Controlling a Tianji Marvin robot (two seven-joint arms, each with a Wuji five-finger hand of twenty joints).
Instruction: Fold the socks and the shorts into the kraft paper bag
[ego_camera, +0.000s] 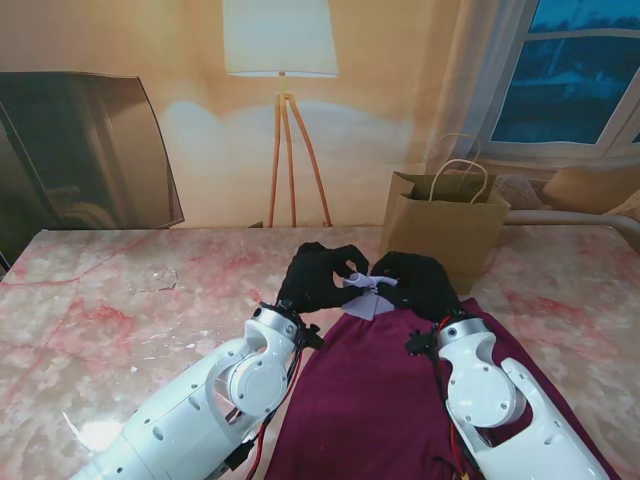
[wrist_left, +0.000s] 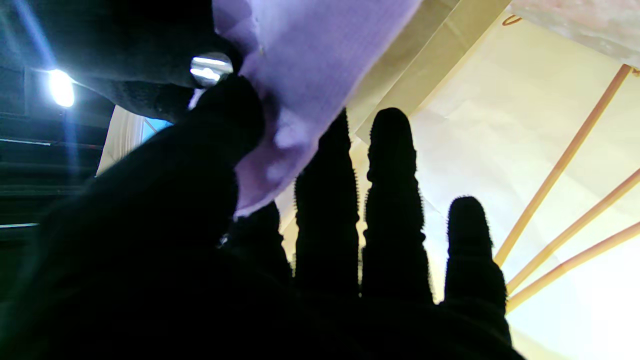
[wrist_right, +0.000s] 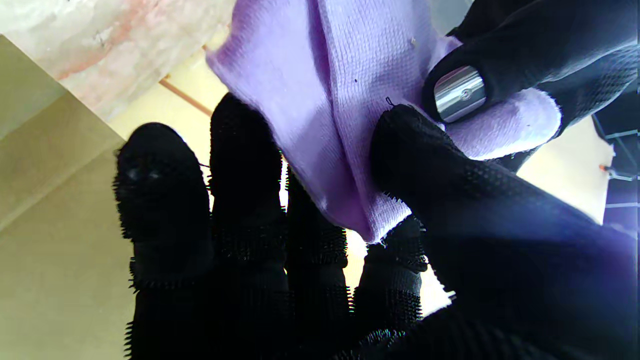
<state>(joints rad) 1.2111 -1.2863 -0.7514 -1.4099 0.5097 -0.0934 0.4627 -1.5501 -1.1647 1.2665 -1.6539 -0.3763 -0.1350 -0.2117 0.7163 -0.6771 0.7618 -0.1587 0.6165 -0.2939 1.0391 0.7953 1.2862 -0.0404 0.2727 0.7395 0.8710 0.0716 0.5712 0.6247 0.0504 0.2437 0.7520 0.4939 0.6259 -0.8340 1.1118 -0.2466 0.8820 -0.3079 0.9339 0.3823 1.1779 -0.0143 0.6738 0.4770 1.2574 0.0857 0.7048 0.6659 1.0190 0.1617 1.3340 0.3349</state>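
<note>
Both black-gloved hands meet over the middle of the table, each pinching the same lilac sock (ego_camera: 366, 293). My left hand (ego_camera: 318, 276) clamps the sock (wrist_left: 310, 75) between thumb and index finger, the other fingers (wrist_left: 392, 200) straight. My right hand (ego_camera: 418, 282) grips the sock (wrist_right: 345, 100) with its thumb against the fingers. The dark maroon shorts (ego_camera: 370, 400) lie flat on the table nearer to me, between my forearms. The kraft paper bag (ego_camera: 445, 225) stands upright and open just beyond my right hand.
The pink marble table (ego_camera: 130, 300) stretches to the left. A floor lamp (ego_camera: 282, 100) stands behind the table's far edge, a dark screen (ego_camera: 80, 150) at the back left, and a sofa with cushions (ego_camera: 585, 190) at the back right.
</note>
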